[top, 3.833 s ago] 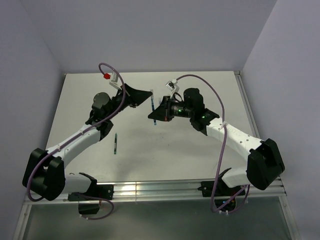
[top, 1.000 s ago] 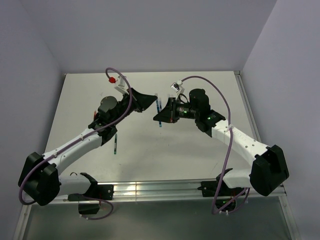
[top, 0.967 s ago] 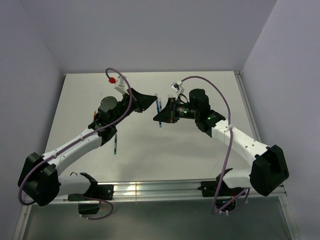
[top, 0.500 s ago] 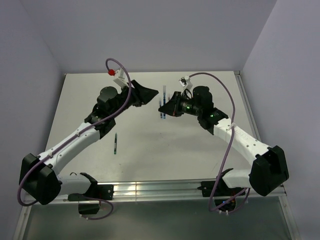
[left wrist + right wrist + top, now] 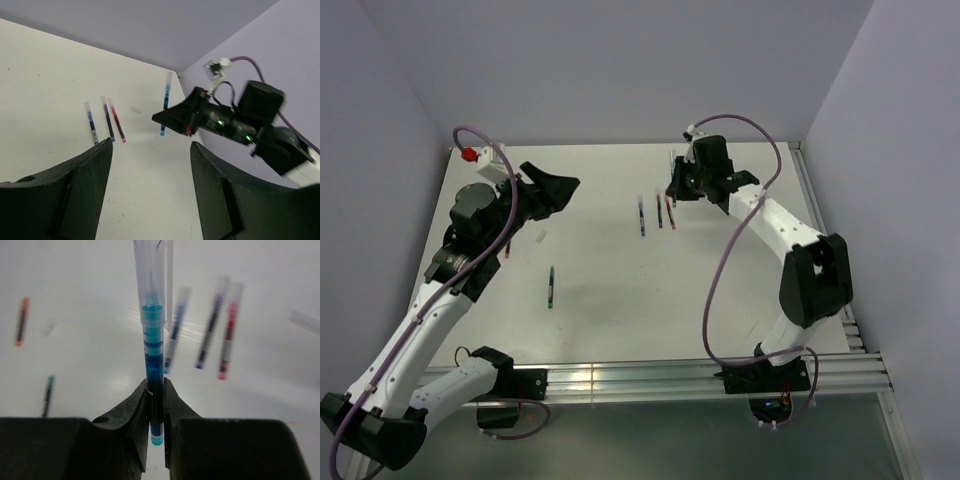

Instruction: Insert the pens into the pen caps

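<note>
One white desk [image 5: 620,320] fills the scene. Pale walls [image 5: 620,70] close it in on the left, far and right sides, and a metal rail [image 5: 650,378] runs along its near edge. Its middle and near half are bare apart from a single green pen [image 5: 550,287], leaving wide room there. The left arm [image 5: 415,330] runs up the left side; the right arm [image 5: 770,220] bends over the right side toward the far edge. The left gripper [image 5: 150,147] hangs above the far left of the desk, jaws spread wide with nothing between them. The right gripper [image 5: 156,390], well apart from it near the far edge, is clamped on a light blue pen [image 5: 152,350] held off the desk. A pale translucent pen cap [image 5: 148,275] covers that pen's far end. Just left of that gripper, a blue pen [image 5: 641,216], a dark pen [image 5: 659,212] and a red pen [image 5: 671,212] lie side by side, not touching. An orange-tipped pen [image 5: 21,320] lies by the left arm, with a loose cap [image 5: 539,238] near it.
</note>
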### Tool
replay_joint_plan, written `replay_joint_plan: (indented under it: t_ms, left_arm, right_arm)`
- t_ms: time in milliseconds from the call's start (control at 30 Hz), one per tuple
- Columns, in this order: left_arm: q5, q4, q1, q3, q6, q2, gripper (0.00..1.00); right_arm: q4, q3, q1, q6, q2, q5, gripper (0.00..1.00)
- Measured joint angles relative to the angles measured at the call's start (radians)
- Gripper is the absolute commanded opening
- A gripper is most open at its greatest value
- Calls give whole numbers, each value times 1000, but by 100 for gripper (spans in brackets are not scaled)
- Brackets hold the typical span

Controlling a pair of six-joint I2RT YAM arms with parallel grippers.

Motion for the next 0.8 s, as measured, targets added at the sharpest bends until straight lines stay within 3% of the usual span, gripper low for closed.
replay_joint_plan:
  t_ms: [200, 400, 800]
  left_arm:
    - [2, -97, 4, -22, 56, -117, 69]
    - [28, -130, 8, -43, 86, -134, 69]
    - [58, -133, 20, -70, 111, -118, 68]
  right_arm:
    - [-132, 79, -144, -86, 258, 34, 0]
    - [-251, 260, -146, -158, 441, 63, 0]
    - [-340, 384, -135, -201, 547, 84, 1]
